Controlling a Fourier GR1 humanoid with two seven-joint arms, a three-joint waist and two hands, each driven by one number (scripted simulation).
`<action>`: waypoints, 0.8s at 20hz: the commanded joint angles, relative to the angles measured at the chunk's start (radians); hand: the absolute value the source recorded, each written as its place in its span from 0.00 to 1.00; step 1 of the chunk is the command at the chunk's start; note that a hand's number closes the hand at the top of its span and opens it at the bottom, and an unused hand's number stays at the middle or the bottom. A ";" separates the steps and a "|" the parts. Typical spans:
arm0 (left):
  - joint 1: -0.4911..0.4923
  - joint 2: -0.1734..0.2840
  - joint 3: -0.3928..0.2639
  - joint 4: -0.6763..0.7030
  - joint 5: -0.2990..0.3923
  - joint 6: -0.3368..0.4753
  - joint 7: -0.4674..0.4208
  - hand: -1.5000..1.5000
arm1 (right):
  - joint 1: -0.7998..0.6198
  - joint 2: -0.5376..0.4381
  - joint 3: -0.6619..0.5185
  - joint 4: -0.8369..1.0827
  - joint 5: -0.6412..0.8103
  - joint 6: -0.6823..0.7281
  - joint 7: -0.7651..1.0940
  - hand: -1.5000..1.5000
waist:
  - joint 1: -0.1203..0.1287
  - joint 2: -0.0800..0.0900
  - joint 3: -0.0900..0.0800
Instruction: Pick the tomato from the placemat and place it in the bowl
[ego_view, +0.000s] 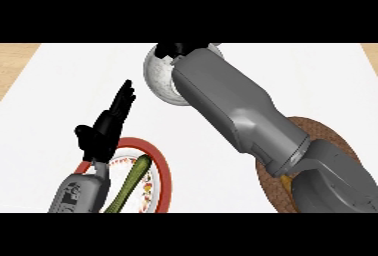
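Note:
A white bowl (158, 76) sits at the far middle of the counter. My right forearm reaches across to it, and my right hand (176, 50) is over the bowl's far side, mostly cut off by the picture's top edge. No tomato shows anywhere; the arm hides the bowl's inside. A round brown placemat (322, 134) lies at the right, largely covered by the right forearm. My left hand (109, 123) rests open at the left, fingers pointing up, holding nothing.
A red-rimmed plate (163, 176) with a long green vegetable (131, 181) on it lies at the near left, partly under my left forearm. Wooden strips (15, 59) border the white counter top at both far corners.

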 joint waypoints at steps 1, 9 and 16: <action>0.013 0.020 0.032 -0.034 0.036 -0.020 0.030 0.50 | 0.048 0.003 -0.030 0.052 -0.016 -0.011 -0.027 1.00 | -0.026 -0.007 0.002; 0.061 -0.028 -0.033 -0.084 -0.028 0.037 0.025 0.50 | 0.175 0.003 -0.204 -0.020 -0.214 0.010 -0.251 0.00 | -0.020 -0.005 0.004; 0.048 -0.003 0.002 -0.032 0.010 -0.010 -0.009 0.50 | 0.255 0.003 -0.268 -0.063 -0.263 -0.187 -0.522 0.00 | -0.021 0.001 0.004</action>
